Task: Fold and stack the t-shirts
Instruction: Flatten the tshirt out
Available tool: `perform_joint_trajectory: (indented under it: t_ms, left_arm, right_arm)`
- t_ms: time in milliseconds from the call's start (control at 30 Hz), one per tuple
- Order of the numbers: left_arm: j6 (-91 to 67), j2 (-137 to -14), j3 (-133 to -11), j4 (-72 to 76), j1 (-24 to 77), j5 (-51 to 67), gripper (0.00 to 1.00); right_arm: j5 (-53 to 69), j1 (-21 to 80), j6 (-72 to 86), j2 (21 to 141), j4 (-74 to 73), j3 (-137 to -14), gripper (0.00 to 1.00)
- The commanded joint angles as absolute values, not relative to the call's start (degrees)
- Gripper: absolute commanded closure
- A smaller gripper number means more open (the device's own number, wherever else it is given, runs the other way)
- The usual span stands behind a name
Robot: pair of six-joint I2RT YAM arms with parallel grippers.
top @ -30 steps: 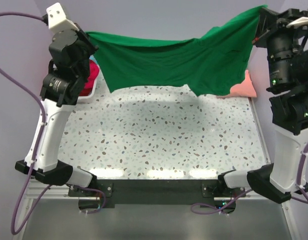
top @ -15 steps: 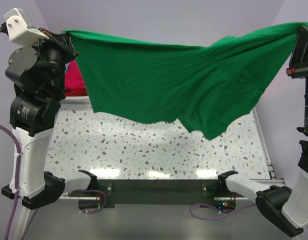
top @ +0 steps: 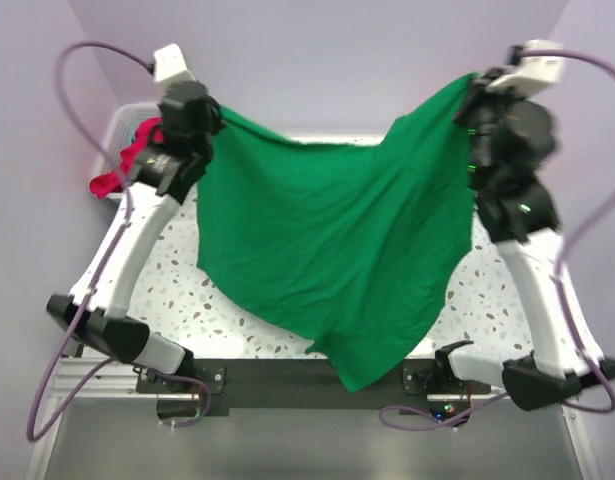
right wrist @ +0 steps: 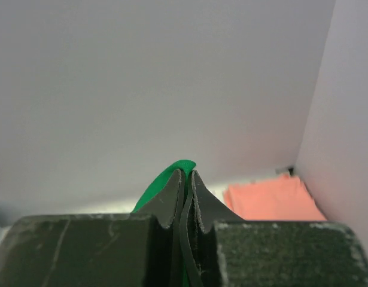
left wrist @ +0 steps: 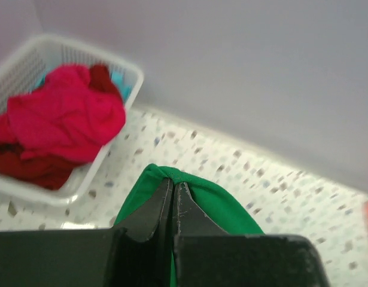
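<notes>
The tabletop [top: 172, 290] is a pale terrazzo sheet flecked with grey and brown, glossy enough to catch light. Plain lilac walls [top: 317, 60] close it in on the far side and on both flanks. A metal apron lies in front of its near edge, where a black mounting bar [top: 277, 375] carries both arm bases.

The green t-shirt [top: 327, 250] hangs in the air over the middle of the tabletop, strung between the two arms. The left gripper [top: 215, 118] is clamped on its upper left corner above the far left part of the tabletop. In the left wrist view, the fingers [left wrist: 163, 200] are pressed together with a green fold poking out between them. The right gripper [top: 471, 95] pinches the upper right corner above the far right side, its jaws likewise closed tight on green cloth in its own wrist view. From there the shirt droops in a broad sheet, and its lowest tip reaches past the near edge, over the black bar.

A white mesh basket [left wrist: 91, 170] stands at the far left corner, heaped with red and magenta t-shirts [left wrist: 64, 119], with a bit of blue cloth [left wrist: 119, 84] among them. A magenta piece trails over its rim. The salmon-pink t-shirt [right wrist: 270, 200] lies flat at the far right corner, against the wall. Purple cables [top: 82, 60] loop from both arms.
</notes>
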State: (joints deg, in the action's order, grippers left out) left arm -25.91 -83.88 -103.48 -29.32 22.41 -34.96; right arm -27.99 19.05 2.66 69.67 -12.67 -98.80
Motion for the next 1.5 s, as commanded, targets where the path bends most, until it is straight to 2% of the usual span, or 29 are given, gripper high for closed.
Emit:
perform_joint_trajectory:
  t_ms: [0,133,233,433,567,600,633,667,700,767,800,867,1033,1333,1467]
  left_arm:
    - [-32.24,-89.63,-89.52,-24.27,21.89,-39.20,1.00]
    - [-34.01,-97.80,-84.99,-19.87,21.53,-42.36,1.00]
    - [-33.58,-106.85,-87.96,-16.18,20.40,-42.80,1.00]
    - [-31.20,-125.31,-105.88,-17.13,17.15,-42.01,1.00]
    - [-28.48,-137.51,-122.02,-18.45,14.68,-39.12,1.00]
    - [-27.87,-139.38,-124.69,-18.81,14.33,-38.15,1.00]
    - [-26.73,-140.87,-126.80,-18.81,13.72,-37.71,0.96]
    - [-25.76,-142.11,-127.96,-17.68,13.45,-37.27,0.69]
    - [-24.97,-142.12,-127.45,-15.93,13.10,-36.83,0.55]
    - [-24.43,-142.29,-127.17,-12.92,12.22,-36.74,0.31]
    - [-25.04,-142.73,-127.96,-13.36,11.69,-36.39,0.25]
    - [-26.37,-142.30,-128.24,-13.98,10.38,-35.08,0.15]
    - [-25.14,-137.82,-123.67,-10.99,9.84,-33.06,0.05]
    - [-25.31,-132.81,-122.26,-21.88,9.93,-21.02,0.04]
    - [-25.58,-131.23,-117.88,-22.76,9.93,-15.31,0.06]
  right_arm:
    - [-36.11,18.81,5.97,76.54,-2.57,-85.47,1.00]
    - [-37.79,18.81,7.73,86.63,3.94,-81.83,1.00]
    - [-39.29,18.72,8.35,98.58,5.36,-86.65,1.00]
    - [-37.88,17.93,8.09,120.82,5.28,-104.39,1.00]
    - [-36.39,16.88,8.00,132.52,0.20,-123.16,1.00]
    - [-36.13,16.79,8.00,134.80,-1.30,-126.09,0.96]
    - [-35.86,16.70,7.48,138.04,-1.93,-128.65,0.86]
    - [-35.77,16.70,7.47,139.47,-3.33,-133.02,0.74]
    - [-35.68,16.70,7.38,140.35,-3.86,-134.72,0.62]
    - [-35.68,16.61,7.12,141.50,-4.22,-136.84,0.53]
    - [-35.77,16.52,7.03,141.33,-4.13,-136.85,0.45]
    - [-36.12,16.26,6.94,140.72,-3.78,-136.23,0.39]
    - [-37.00,16.08,7.47,137.82,-5.27,-134.65,0.35]
    - [-33.16,15.30,20.36,128.24,-27.84,-128.06,0.36]
    - [-30.33,14.68,25.83,127.09,-38.02,-126.65,0.37]
